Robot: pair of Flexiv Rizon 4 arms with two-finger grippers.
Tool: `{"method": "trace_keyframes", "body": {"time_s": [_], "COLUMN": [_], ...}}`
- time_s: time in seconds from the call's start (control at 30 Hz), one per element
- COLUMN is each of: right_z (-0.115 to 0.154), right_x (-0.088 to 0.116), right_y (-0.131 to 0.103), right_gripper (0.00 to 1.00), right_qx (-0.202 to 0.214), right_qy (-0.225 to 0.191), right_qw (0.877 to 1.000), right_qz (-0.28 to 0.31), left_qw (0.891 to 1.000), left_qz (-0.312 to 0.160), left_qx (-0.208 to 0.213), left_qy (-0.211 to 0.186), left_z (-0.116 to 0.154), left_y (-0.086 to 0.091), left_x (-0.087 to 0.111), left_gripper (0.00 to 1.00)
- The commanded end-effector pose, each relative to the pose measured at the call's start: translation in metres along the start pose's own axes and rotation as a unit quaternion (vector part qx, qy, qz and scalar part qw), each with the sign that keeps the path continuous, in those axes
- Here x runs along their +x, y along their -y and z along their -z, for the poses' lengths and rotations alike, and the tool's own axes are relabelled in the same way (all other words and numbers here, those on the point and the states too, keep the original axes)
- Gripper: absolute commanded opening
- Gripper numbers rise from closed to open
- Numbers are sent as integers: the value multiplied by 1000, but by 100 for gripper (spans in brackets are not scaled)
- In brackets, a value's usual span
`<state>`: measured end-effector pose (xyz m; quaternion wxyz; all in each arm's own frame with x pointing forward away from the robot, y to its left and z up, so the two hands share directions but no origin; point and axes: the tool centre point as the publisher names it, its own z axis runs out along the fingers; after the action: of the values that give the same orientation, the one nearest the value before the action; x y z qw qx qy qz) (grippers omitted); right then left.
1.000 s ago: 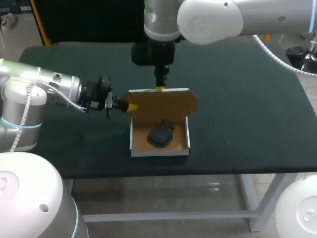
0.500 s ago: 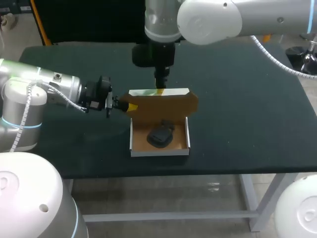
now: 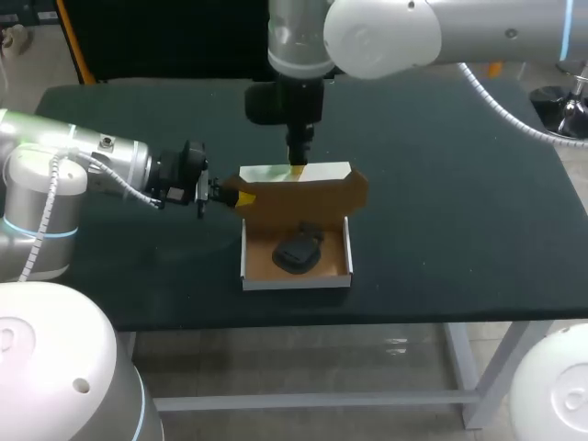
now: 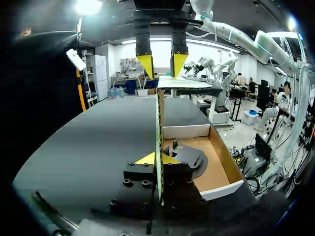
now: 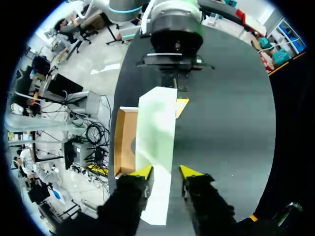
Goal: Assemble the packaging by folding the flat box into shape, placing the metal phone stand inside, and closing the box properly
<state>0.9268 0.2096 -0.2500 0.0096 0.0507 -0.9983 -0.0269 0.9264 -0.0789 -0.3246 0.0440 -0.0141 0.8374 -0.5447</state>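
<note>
The white box tray [image 3: 296,283] lies mid-table with the black phone stand [image 3: 296,253] inside it. Its brown lid [image 3: 312,200] stands upright at the far side, and the white top flap [image 3: 322,172] is bent over toward the tray. My left gripper [image 3: 237,196] is shut on the lid's left edge; in the left wrist view that edge runs between its tips [image 4: 157,159], with the stand [image 4: 189,156] beside it. My right gripper [image 3: 297,168] hangs over the flap. Its fingers [image 5: 166,171] stand open astride the flap [image 5: 156,132].
The dark green table top [image 3: 459,202] stretches bare to the right of the box and on to the far edge. My right arm comes down from above the lid's far side. My left arm lies low along the table at the left.
The lid's top flap has tipped over toward the tray, showing more of its white face. My right gripper's fingers have spread slightly. The left gripper has not moved.
</note>
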Motion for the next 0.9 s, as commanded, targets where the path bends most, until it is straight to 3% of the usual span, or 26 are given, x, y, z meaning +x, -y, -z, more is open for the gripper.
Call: {"method": "trace_keyframes", "body": {"time_s": [0.03,0.57,0.63,0.7,0.73,0.9], "right_z": [-5,-13,-14,-15,-15,-17], "right_x": [-4,-6,-6,-6,-6,-5], "right_y": [-1,-2,-3,-3,-3,-4], "right_gripper": [37,32,24,4,0,0], "right_qx": [2,6,7,7,8,11], "right_qy": [-6,-24,-25,-27,-28,-34], "right_qw": [1000,1000,1000,1000,1000,999], "right_qz": [1,5,5,6,6,10], "left_qw": [1000,1000,1000,1000,1000,1000], "left_qz": [0,0,0,0,0,0], "left_qx": [1,1,1,1,1,1], "left_qy": [0,0,0,0,0,0], "left_z": [1,1,1,1,1,1], "left_y": [0,0,0,0,0,0], "left_x": [0,0,0,0,0,0], "left_gripper": [0,0,0,0,0,0]}}
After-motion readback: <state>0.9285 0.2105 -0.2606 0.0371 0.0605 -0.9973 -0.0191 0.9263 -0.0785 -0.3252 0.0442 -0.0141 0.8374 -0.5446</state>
